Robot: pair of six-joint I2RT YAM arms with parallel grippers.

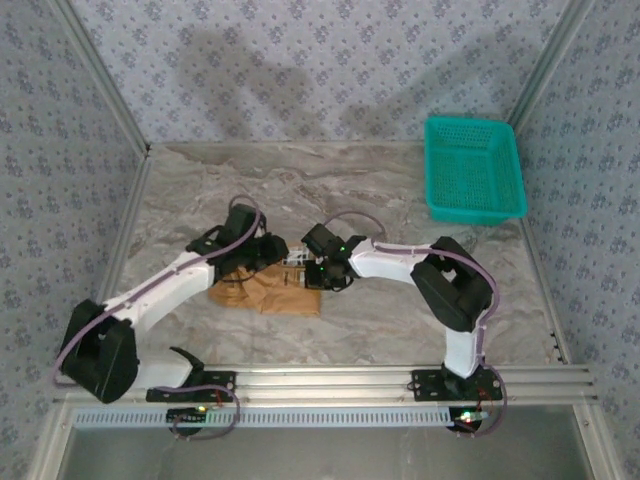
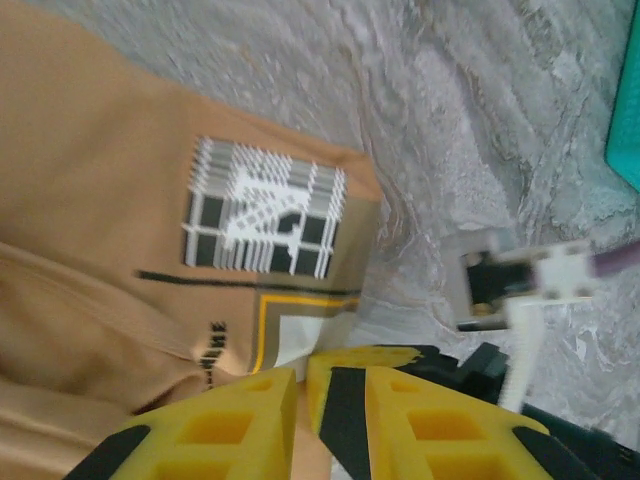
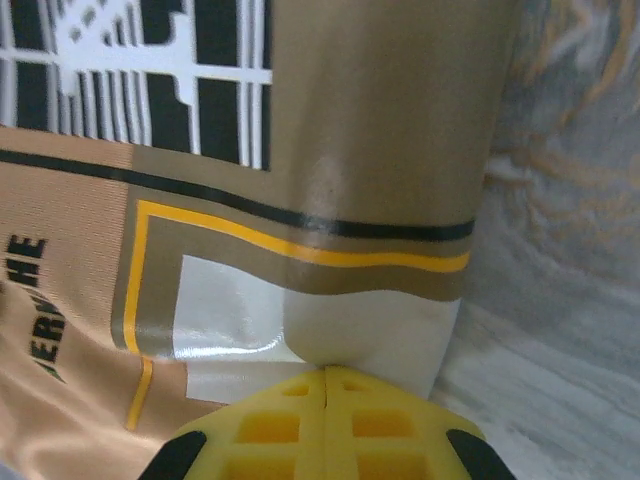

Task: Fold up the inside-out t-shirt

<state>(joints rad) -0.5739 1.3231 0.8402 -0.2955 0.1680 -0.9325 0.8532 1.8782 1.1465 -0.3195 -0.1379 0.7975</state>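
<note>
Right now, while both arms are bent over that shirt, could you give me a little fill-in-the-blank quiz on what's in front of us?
1. The tan t-shirt lies on the ___, not in the green basket.
2. The right gripper is ___ on its edge.
3. That gripper's fingers are coloured ___.
Missing words: table; shut; yellow.

Left wrist view: left gripper [image 2: 300, 385] cut off by bottom edge; narrow gap between fingers, hold on cloth not discernible. Checked patch [image 2: 262, 205] and lettering [image 2: 212, 355] blurred, unreadable. Teal basket [image 2: 628, 130] clipped at right edge.
Right wrist view: right gripper [image 3: 327, 378] cut off at bottom, tips pressed together; cloth between them not discernible.
Top view: far edge of the inside-out t-shirt [image 1: 262, 295] hidden under both grippers; print too small to read.
</note>
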